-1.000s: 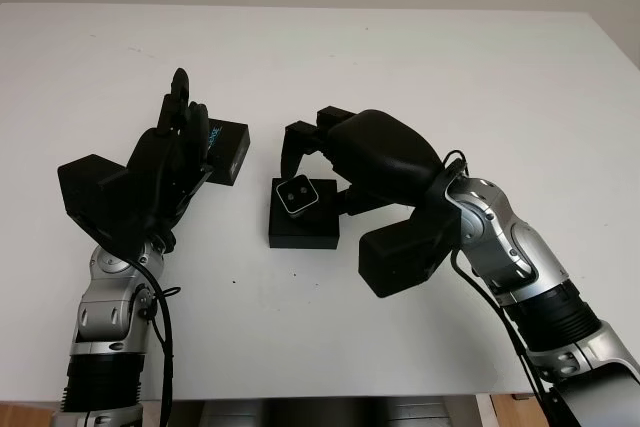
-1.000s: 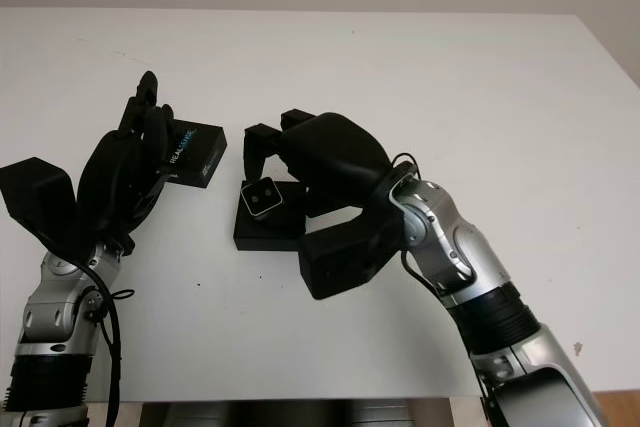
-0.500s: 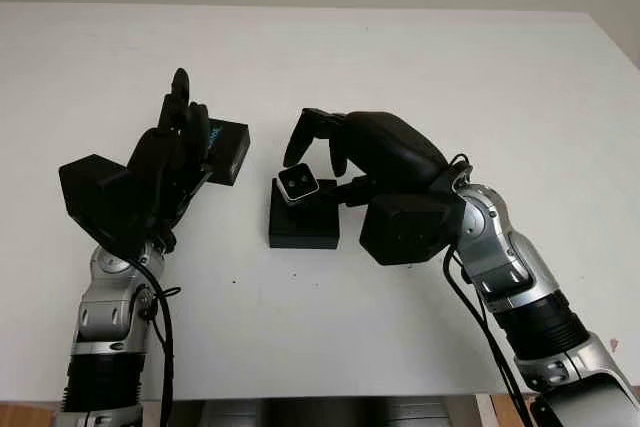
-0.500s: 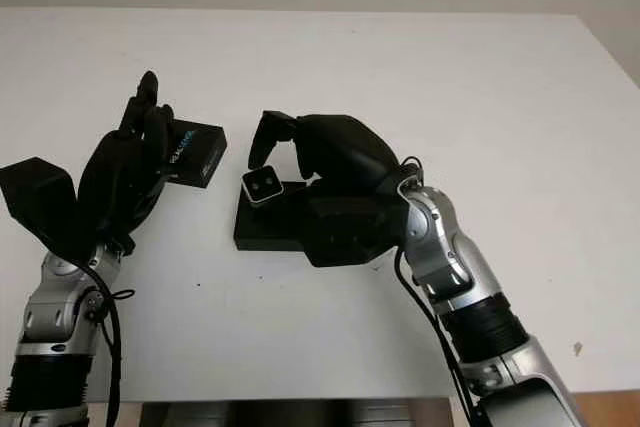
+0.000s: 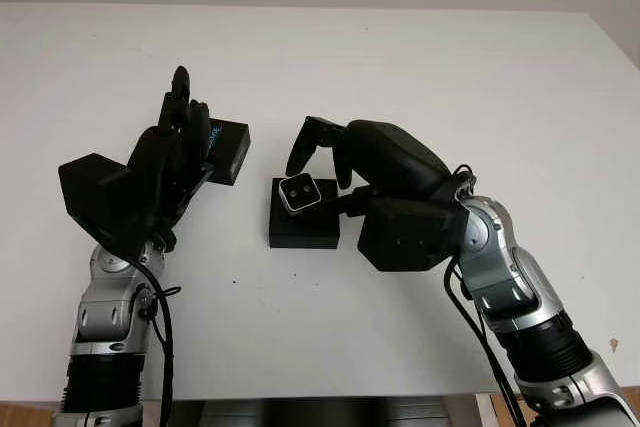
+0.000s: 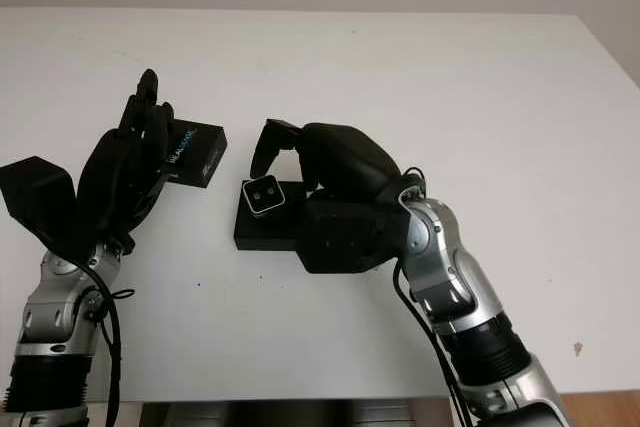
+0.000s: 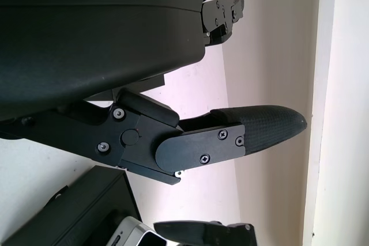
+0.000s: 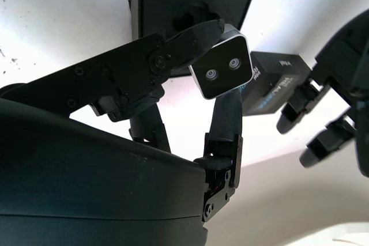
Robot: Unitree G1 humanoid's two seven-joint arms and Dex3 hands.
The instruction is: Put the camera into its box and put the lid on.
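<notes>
Right hand (image 5: 330,162) closed on the camera (image 5: 299,193), pinched between its fingers (image 8: 173,56); camera is silver-edged, dark face with two lenses, tilted, held just over the open box (image 5: 303,226); can't tell from the head views whether it touches the box, wrist view shows it in front of the box opening; box is black, sits on the white bench (image 5: 420,67) around its middle, a bit toward the near edge; right arm comes in from the near right corner, hand shell just right of the box.

Left hand (image 5: 165,162) holds nothing, open, raised above the bench left of the box, fingers (image 7: 253,131) pointing toward the far edge; lid (image 5: 228,151) is black with light lettering on its side, lies flat on the bench just beside the left hand on its box side, partly hidden behind the fingers; lid and box are near each other but apart, lid closer to the far edge than the box; left arm comes up from the near left corner.
</notes>
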